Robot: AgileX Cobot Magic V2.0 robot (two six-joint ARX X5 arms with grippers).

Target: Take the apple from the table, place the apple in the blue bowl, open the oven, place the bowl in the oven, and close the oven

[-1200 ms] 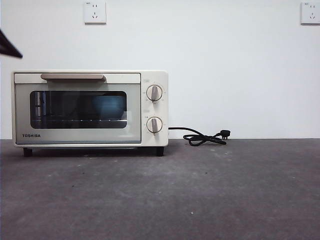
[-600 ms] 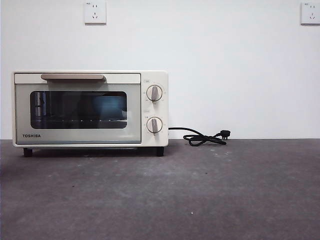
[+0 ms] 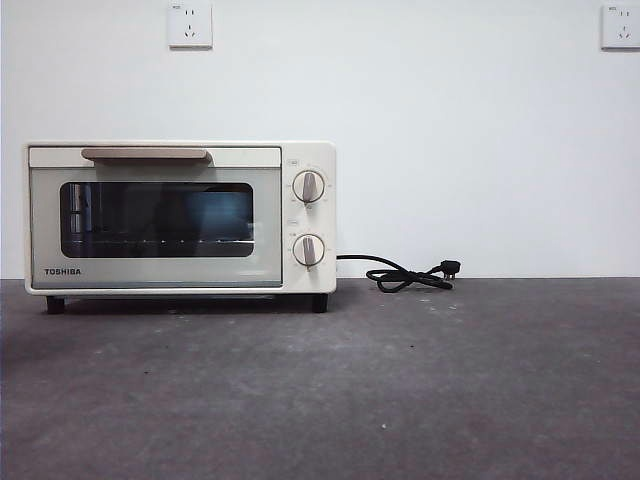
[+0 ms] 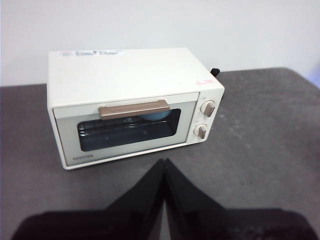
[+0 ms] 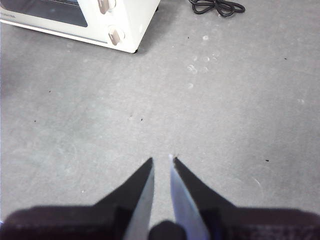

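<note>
White wall is backing a grey tabletop (image 3: 420, 390) where the shut oven (image 3: 180, 215), boxy and rigid, is enclosing the bowl (image 4: 152, 116) at nine o'clock; its bar handle (image 4: 133, 109) looks grippable, with left tool (image 4: 164, 167) pinched together and right tool (image 5: 161, 167) narrowly parted.

A plain white wall (image 3: 450, 140) stood at the back of the room. Two white plug sockets were set high on it, one (image 3: 190, 24) toward the left and one (image 3: 621, 26) at the far right edge. The light was soft and even, with no hard shadows on the wall.
</note>
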